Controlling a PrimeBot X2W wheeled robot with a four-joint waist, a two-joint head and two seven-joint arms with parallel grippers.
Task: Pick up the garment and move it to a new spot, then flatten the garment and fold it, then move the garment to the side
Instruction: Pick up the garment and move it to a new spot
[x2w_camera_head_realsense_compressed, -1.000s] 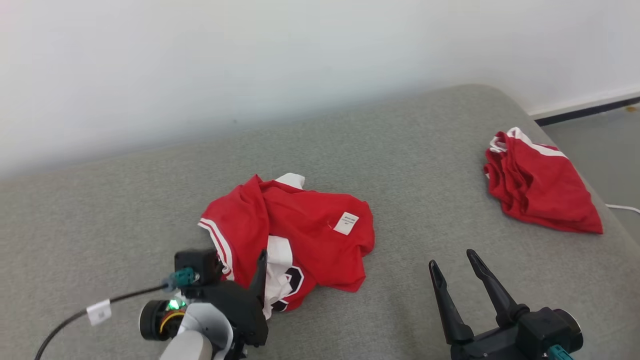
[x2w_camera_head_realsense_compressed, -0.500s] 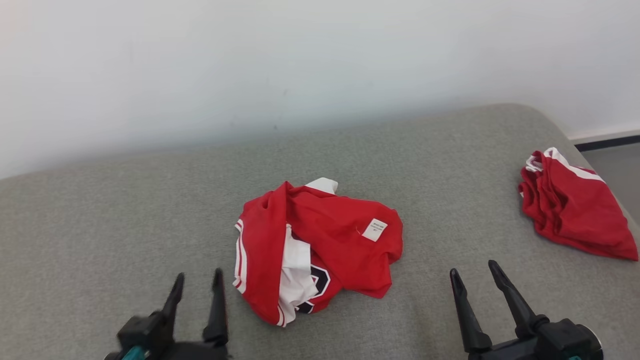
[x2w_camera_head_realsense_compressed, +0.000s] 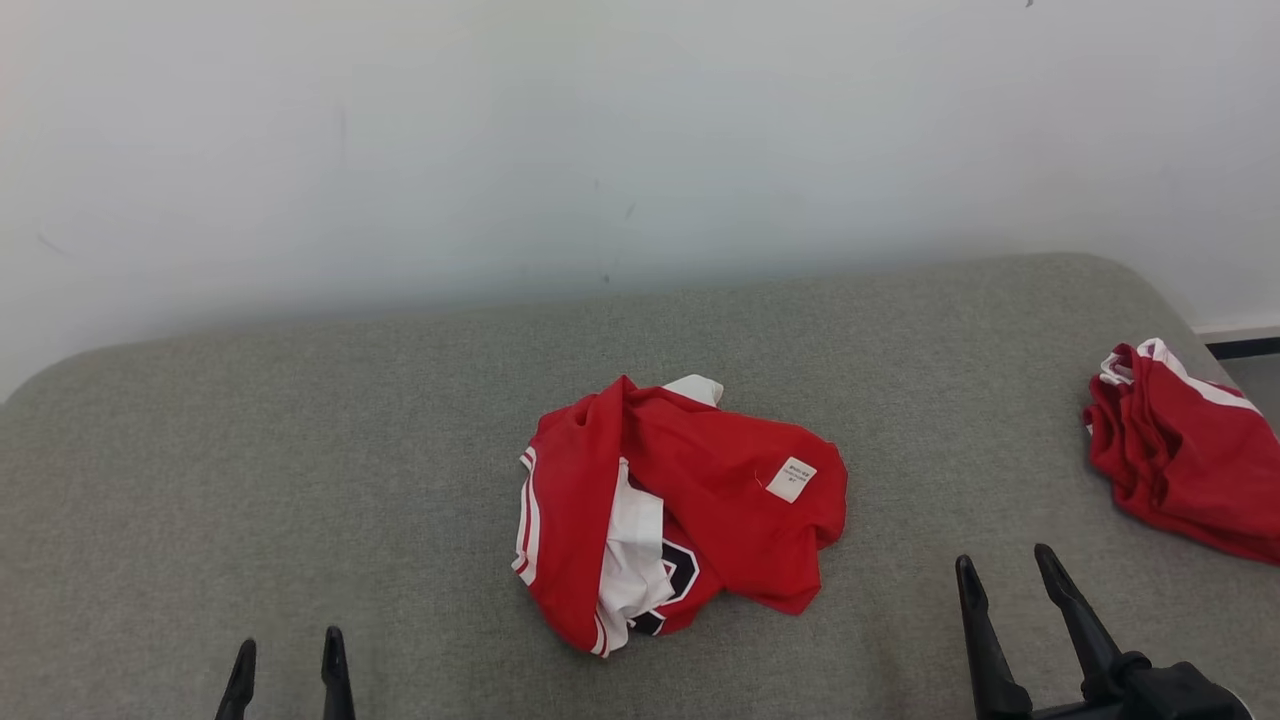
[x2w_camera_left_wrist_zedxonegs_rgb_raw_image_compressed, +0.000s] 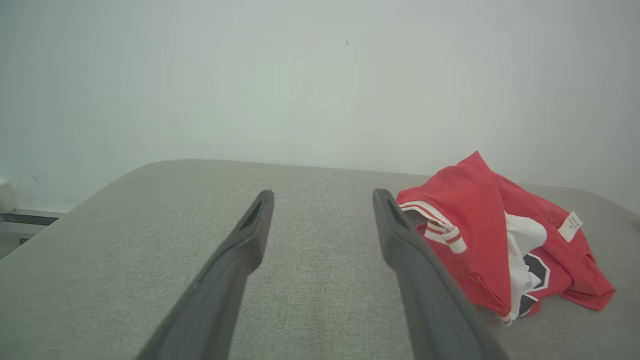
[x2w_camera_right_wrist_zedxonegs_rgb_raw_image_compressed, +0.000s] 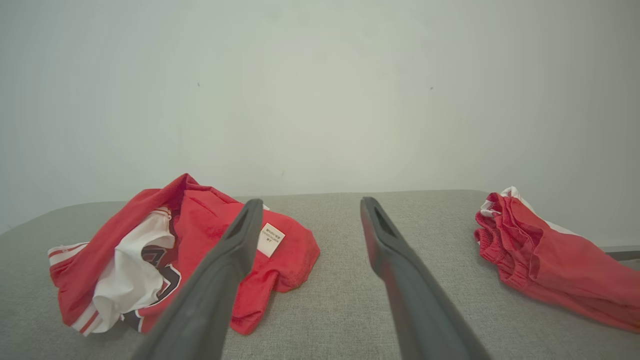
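A crumpled red garment (x2w_camera_head_realsense_compressed: 680, 505) with white trim, a black numeral and a small white label lies bunched in the middle of the grey cushioned surface (x2w_camera_head_realsense_compressed: 300, 470). It sits to the right of the fingers in the left wrist view (x2w_camera_left_wrist_zedxonegs_rgb_raw_image_compressed: 505, 240) and to the left in the right wrist view (x2w_camera_right_wrist_zedxonegs_rgb_raw_image_compressed: 175, 260). My left gripper (x2w_camera_head_realsense_compressed: 288, 655) is open at the lower left, well clear of the cloth, nothing between its fingers (x2w_camera_left_wrist_zedxonegs_rgb_raw_image_compressed: 320, 220). My right gripper (x2w_camera_head_realsense_compressed: 1005, 575) is open at the lower right, empty (x2w_camera_right_wrist_zedxonegs_rgb_raw_image_compressed: 310, 217), a short way right of the garment.
A second red garment with white trim (x2w_camera_head_realsense_compressed: 1180, 450) lies folded near the right edge of the surface (x2w_camera_right_wrist_zedxonegs_rgb_raw_image_compressed: 545, 255). A pale wall (x2w_camera_head_realsense_compressed: 600, 130) rises right behind the surface. A strip of floor (x2w_camera_head_realsense_compressed: 1250, 360) is at far right.
The head camera has tilted up and turned left. My left arm, which reached over the garment's left edge a second ago, has drawn back to the lower left. The garment lies let go.
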